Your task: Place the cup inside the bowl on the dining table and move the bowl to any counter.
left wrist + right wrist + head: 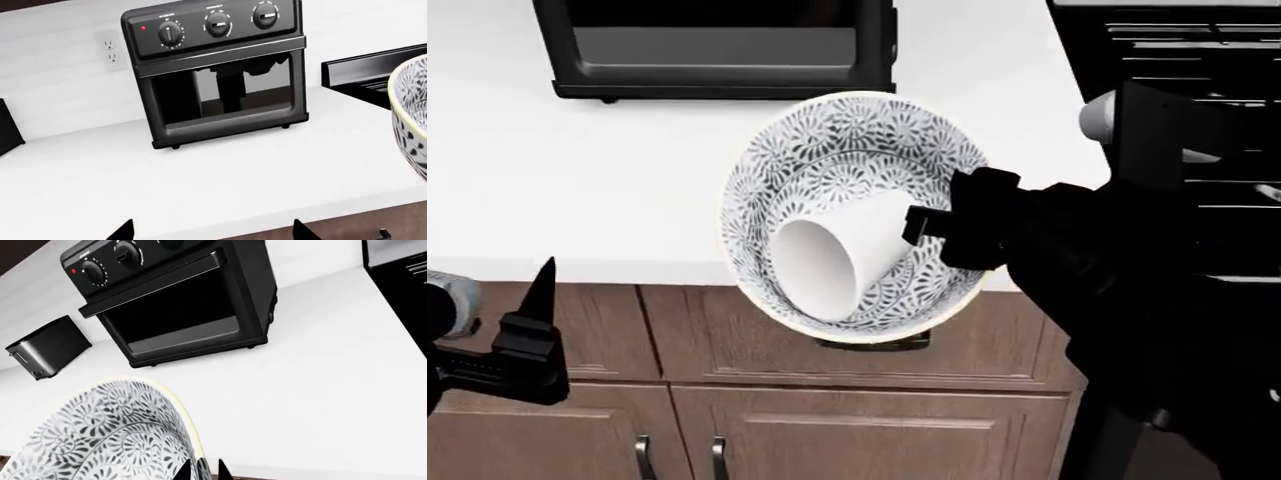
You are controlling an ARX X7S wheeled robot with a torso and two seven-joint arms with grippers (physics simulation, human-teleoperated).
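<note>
While the left end effector [527,300] hangs low at the head view's left, in front of the brown cabinet fronts [827,410], its dark fingers stand apart and hold nothing; the left wrist view shows its 2 tips spread wide over the desk's front edge. Behind it the white desk [587,170] runs across the view, with a black toaster oven [721,50] standing at the back against the wall; its 3 knobs [217,22] show in the left wrist view, beside a wall outlet [110,47]. A dark toaster [50,347] stands on the desk to the oven's left. Near the middle, the bowl [854,215] is tilted toward the camera over the desk's front edge, its patterned inside showing, and I cannot tell whether it touches the desk. The cup [834,260] lies on its side inside the bowl, mouth toward the lower rim. At the bowl's right rim, the right end effector [928,228] is clamped on the bowl's wall. Farther right, a black stove [1174,60] adjoins the desk.
</note>
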